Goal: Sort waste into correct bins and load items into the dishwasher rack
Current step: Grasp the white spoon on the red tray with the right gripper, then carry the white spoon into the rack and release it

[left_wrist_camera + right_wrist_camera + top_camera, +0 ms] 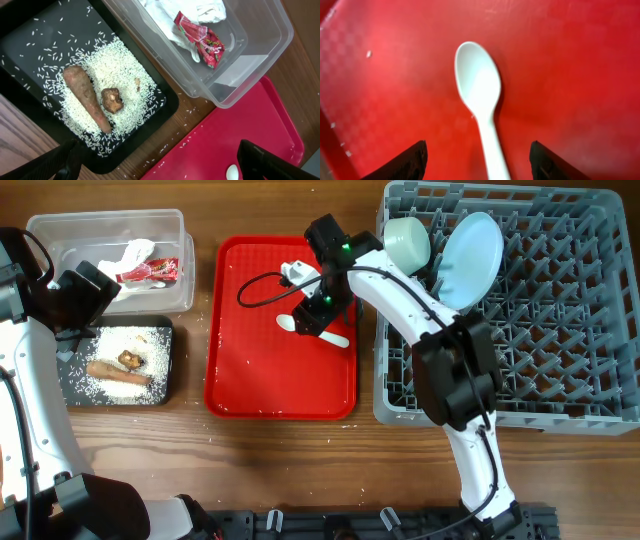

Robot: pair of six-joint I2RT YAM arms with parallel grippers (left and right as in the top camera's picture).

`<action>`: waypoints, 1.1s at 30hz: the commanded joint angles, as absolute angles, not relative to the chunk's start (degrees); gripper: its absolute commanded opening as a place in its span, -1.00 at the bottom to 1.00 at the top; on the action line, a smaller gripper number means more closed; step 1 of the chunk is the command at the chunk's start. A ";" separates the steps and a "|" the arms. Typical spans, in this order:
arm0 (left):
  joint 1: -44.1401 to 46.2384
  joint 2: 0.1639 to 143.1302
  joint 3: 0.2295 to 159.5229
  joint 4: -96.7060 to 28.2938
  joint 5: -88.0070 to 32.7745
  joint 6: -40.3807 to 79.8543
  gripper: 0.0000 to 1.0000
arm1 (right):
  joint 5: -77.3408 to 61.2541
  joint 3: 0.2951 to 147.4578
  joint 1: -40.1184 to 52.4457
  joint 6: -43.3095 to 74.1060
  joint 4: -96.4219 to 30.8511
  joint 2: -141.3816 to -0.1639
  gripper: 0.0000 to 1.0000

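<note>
We are holding the right gripper (478, 152), fingers spread, astride the white plastic spoon (477, 80) on the red tray (250, 380), and it looks like the only item remaining. The pale blue plate (472, 250) and a bowl (405, 242) are standing in the dishwasher rack (560, 380). The red wrapper (200, 40) is lying in the clear tub (265, 30) and the rice (115, 75) in the black tray (30, 40). The left gripper (160, 160) is hanging spread and empty.

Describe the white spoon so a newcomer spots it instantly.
Find the red tray, left of the big grey rack. The white spoon lies flat in its upper right part, between the open fingers of the right gripper. Apart from stray white grains, nothing else lies on that tray.
</note>
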State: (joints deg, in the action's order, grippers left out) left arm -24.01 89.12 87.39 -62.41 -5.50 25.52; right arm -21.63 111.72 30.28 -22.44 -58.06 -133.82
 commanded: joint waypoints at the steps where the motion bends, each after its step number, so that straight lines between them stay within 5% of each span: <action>1: -24.23 88.62 88.36 -62.41 -5.98 24.21 1.00 | -22.79 111.61 30.41 -24.10 -57.41 -136.09 0.34; 15: -24.23 88.62 88.36 -62.41 -5.96 24.21 1.00 | -27.11 111.59 30.44 -20.12 -59.27 -140.31 0.10; 17: -24.23 88.62 88.36 -62.41 -5.96 24.21 1.00 | -27.09 110.93 30.44 -16.64 -59.37 -140.31 -0.62; 19: -24.23 88.62 88.36 -62.41 -5.96 24.21 1.00 | -27.07 110.34 30.48 -13.96 -59.46 -140.31 -0.88; 28: -24.23 88.62 88.36 -62.41 -5.98 24.21 1.00 | -26.92 111.59 30.30 -5.19 -60.95 -139.00 -0.91; 33: -24.23 88.62 88.36 -62.41 -5.96 24.21 1.00 | -20.62 116.40 29.91 0.64 -63.86 -126.02 -0.92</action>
State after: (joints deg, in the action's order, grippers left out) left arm -24.01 89.12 87.39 -62.41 -5.50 25.52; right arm -27.22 112.66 30.44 -5.45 -63.70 -136.84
